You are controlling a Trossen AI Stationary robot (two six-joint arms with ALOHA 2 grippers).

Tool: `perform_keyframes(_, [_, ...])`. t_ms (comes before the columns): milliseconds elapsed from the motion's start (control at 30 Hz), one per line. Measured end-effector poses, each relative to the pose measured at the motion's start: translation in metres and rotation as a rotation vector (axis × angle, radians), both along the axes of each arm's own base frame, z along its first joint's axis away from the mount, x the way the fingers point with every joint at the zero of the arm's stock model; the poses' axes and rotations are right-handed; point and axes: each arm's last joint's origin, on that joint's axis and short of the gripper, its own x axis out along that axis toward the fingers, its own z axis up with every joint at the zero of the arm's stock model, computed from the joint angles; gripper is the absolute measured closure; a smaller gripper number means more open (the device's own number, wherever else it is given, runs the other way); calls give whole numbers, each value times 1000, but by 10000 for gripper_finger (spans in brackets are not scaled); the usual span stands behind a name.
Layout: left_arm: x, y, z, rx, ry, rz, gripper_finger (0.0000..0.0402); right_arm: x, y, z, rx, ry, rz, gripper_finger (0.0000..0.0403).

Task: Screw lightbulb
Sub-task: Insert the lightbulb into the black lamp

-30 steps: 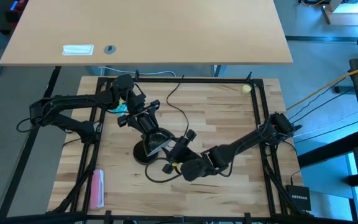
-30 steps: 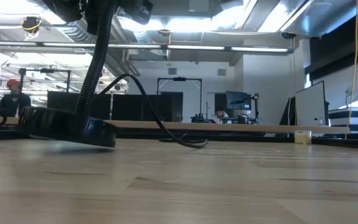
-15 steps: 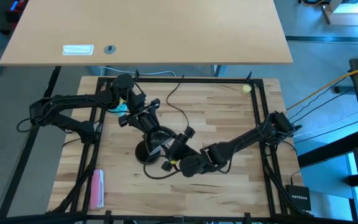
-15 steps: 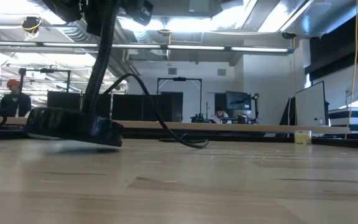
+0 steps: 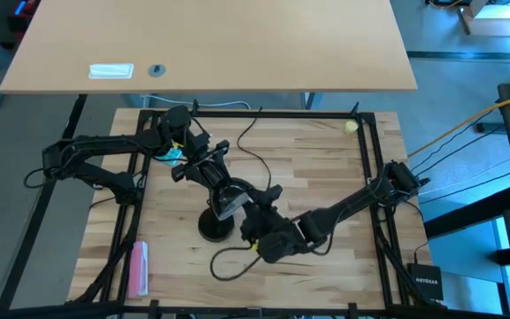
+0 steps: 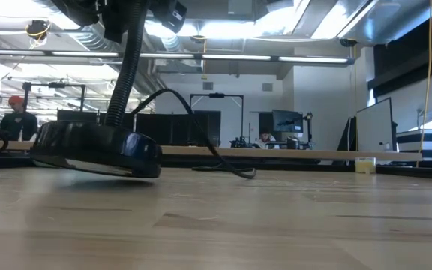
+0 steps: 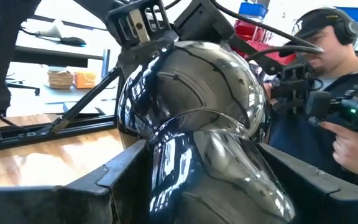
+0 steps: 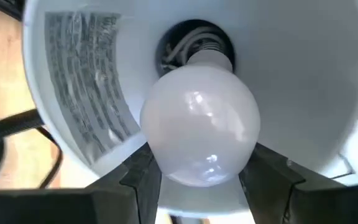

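A black gooseneck lamp stands mid-table. Its round base (image 5: 215,227) looks tilted in the low view (image 6: 96,147), and its glossy black shade (image 5: 228,200) is raised and lies on its side. The white lightbulb (image 8: 201,124) sits inside the shade's white interior (image 8: 316,74) with its screw base in the socket (image 8: 197,46). My left gripper (image 5: 209,174) is shut on the shade from behind. My right gripper (image 5: 246,216) reaches into the shade's mouth and is shut on the lightbulb. My left gripper holds the shade's narrow rear end (image 7: 229,168) between its two fingers (image 7: 104,186), one on each side. It comes in level from the table's far left. The shade is held above the table with its mouth toward the right arm. My right gripper pinches the lightbulb's round globe (image 8: 166,155) between its two fingers (image 8: 143,177), one on each side of the widest part. It comes in roughly level, along the bulb's axis, from the near right. The bulb's screw base (image 8: 210,55) is in the socket.
The lamp's black cord (image 5: 233,259) runs over the wood to the table's far edge. A pale yellow roll stands at the far right corner and a pink object (image 5: 138,266) at the near left. Black frame rails (image 5: 374,159) edge the table. A person (image 7: 328,93) stands beyond it.
My right gripper has rolled about its own pointing line while staying shut on the lightbulb, which has turned with it. The lamp's base has slid a little toward the table's near edge, and the loop of my right gripper's cable has shifted with that gripper. My left gripper has stayed on the shade.
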Motion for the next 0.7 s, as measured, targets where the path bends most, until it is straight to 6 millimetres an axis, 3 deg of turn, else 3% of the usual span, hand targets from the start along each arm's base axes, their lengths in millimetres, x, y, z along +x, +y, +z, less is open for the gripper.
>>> perform_keyframes(167, [0,-1,0,-2,1,-17,151,-9,16,2,-20,3,21,219])
perform_keyframes(367, [0,0,0,-17,19,-3,151,-11,16,2,-115,69,-18,219])
perform_keyframes(700, [2,-1,0,-25,31,45,151,7,18,-16,-335,266,-94,219])
